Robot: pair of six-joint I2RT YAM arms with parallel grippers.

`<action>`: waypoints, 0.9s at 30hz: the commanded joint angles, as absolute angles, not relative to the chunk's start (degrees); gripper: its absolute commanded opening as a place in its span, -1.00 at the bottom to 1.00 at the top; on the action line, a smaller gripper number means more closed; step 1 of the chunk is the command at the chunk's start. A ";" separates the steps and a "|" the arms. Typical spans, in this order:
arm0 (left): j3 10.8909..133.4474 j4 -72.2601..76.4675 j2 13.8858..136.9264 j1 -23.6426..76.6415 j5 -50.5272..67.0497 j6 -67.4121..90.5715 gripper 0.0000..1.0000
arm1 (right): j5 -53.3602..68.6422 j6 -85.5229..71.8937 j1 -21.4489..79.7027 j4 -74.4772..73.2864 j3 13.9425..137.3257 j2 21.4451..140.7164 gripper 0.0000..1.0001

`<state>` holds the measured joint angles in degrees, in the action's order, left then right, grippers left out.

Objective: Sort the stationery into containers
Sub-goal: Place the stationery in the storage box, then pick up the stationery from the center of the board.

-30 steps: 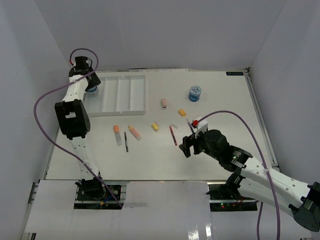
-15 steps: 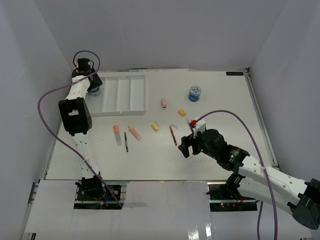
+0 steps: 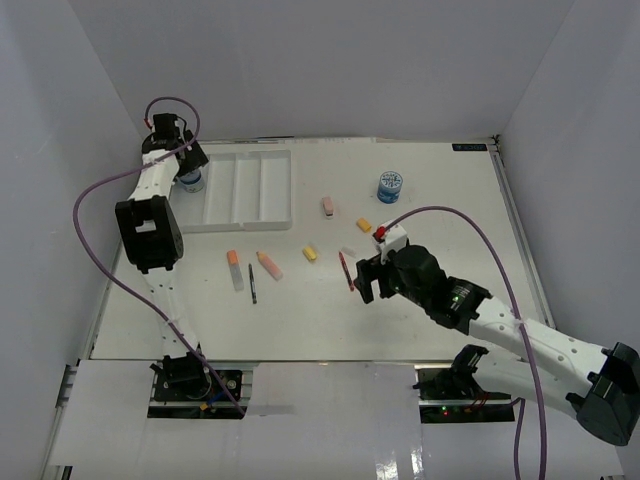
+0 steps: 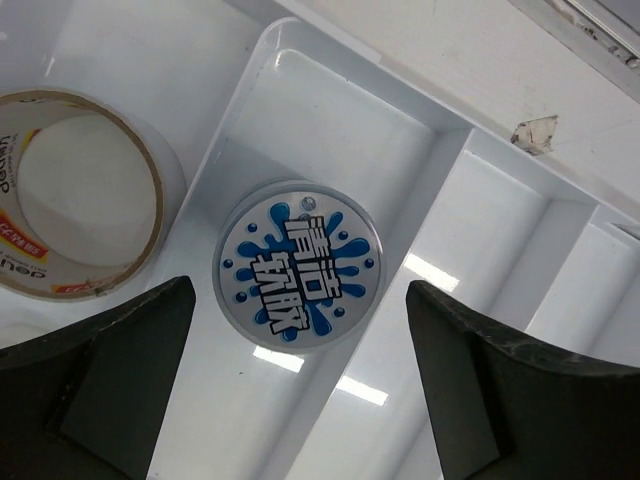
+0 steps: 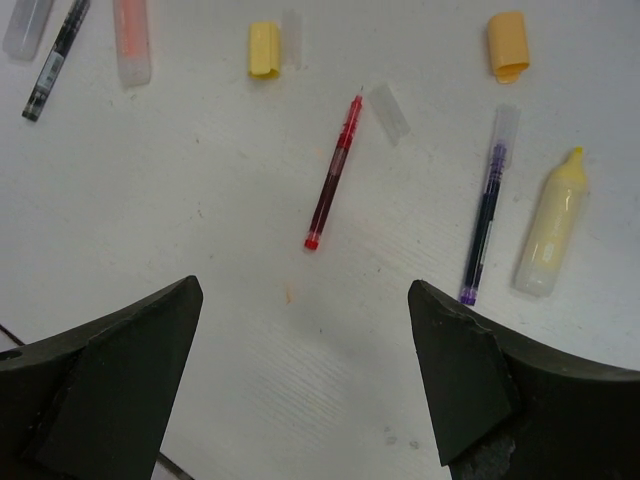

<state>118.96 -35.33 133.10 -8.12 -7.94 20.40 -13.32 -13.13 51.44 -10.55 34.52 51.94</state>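
Note:
My left gripper [image 3: 187, 160] [image 4: 300, 400] is open and empty above the left end of the white tray [image 3: 250, 222] [image 4: 500, 210]. Below it, a blue-white tub [image 4: 298, 262] [image 3: 191, 182] stands in a long compartment. A tape roll [image 4: 80, 195] lies just left of that compartment's wall. My right gripper [image 3: 364, 282] [image 5: 305, 380] is open and empty over the table. A red pen [image 5: 334, 172] [image 3: 346, 272] lies just beyond its fingertips. A purple pen [image 5: 486, 205] and a yellow marker [image 5: 550, 225] lie to the right of the red pen.
A second tub [image 3: 390, 186], a pink eraser [image 3: 328, 206], an orange cap [image 3: 364, 225] [image 5: 508, 45] and a yellow piece [image 3: 310, 254] [image 5: 264, 49] lie on the table. Two orange markers [image 3: 234, 268] [image 3: 268, 264] and a dark pen [image 3: 252, 283] lie left of centre.
My right gripper has moved up and left, towards the red pen, still open. The left arm has barely shifted over the tray's left end.

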 commanded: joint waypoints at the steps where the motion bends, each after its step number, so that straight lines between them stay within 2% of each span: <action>1: 117.34 -35.15 124.56 -8.26 -7.39 21.35 0.96 | -18.79 -13.45 51.15 -12.13 40.77 53.78 0.80; 6: 106.17 -34.72 113.23 -7.91 -0.70 26.27 0.96 | -19.34 -13.01 44.93 -13.97 47.36 59.84 0.80; 14: 69.05 -25.41 79.25 -6.51 11.58 28.74 0.96 | -16.53 -13.18 27.80 -17.05 61.50 74.67 0.80; 20: 48.73 -21.54 56.91 -0.97 8.53 25.49 0.96 | -17.75 -10.73 21.98 -17.05 74.93 90.48 0.82; 24: 41.06 -19.60 50.55 2.81 5.45 23.20 0.96 | -14.78 -7.83 19.95 -15.56 82.95 101.14 0.81; 27: 40.08 -19.07 51.49 3.34 7.46 23.12 0.96 | -13.72 -6.16 18.90 -14.33 88.39 108.44 0.80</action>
